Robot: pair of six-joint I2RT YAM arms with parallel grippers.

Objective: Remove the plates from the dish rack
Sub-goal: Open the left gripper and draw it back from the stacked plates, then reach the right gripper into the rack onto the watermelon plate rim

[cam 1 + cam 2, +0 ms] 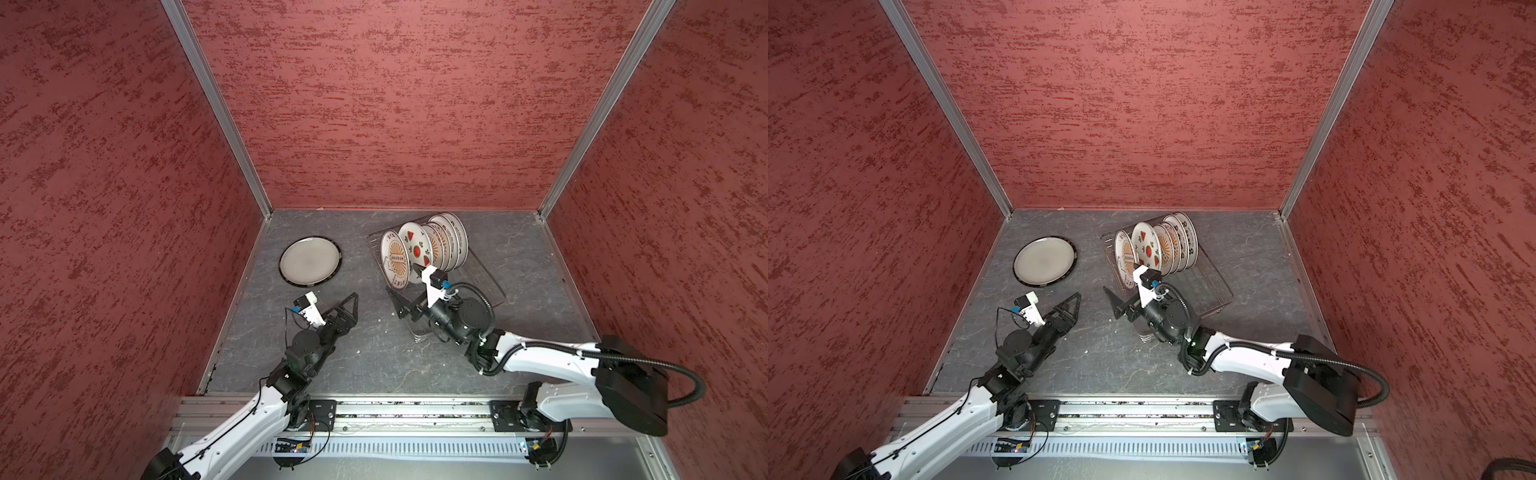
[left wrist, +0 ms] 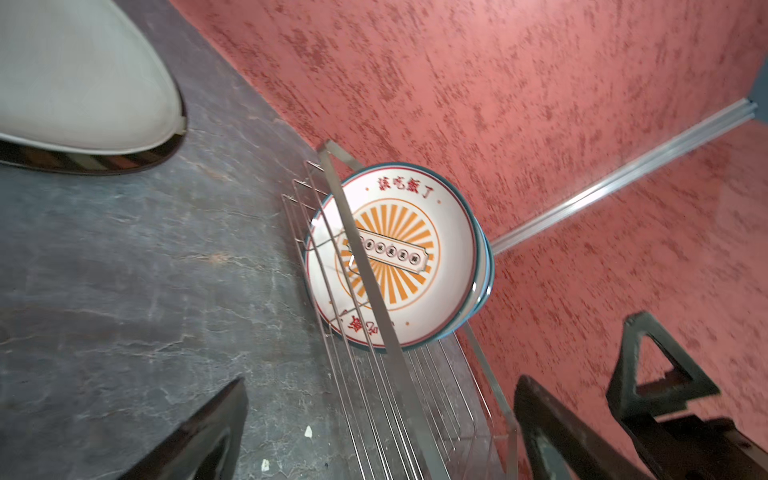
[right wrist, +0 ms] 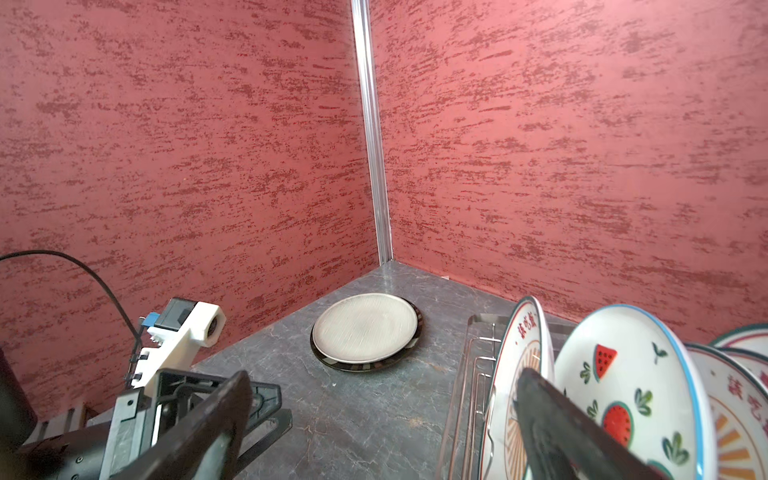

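top and wrist views, plate unloading under way. the dish rack (image 1: 478, 278) stands on the grey surface (image 1: 374, 357) right of centre, its plates (image 1: 440, 245) on edge in a row, faces turned toward the left arm (image 1: 249, 415). the right arm (image 1: 540, 361) is the nearer: the right jaws, spread wide and holding nothing, face the row edge-on from the near side, with no plate between the fingers; contact cannot be told. closing now would pinch nothing; the jaws must first get a plate between them, and the lift should probably follow its plane. the left jaws, also wide and empty, hang well apart from the rack. an off-white plate (image 3: 365, 328) lies flat on a dark-rimmed plate (image 3: 365, 366) to the left. red rim characters appear to read 該吃飯了; the centre banner is too small.
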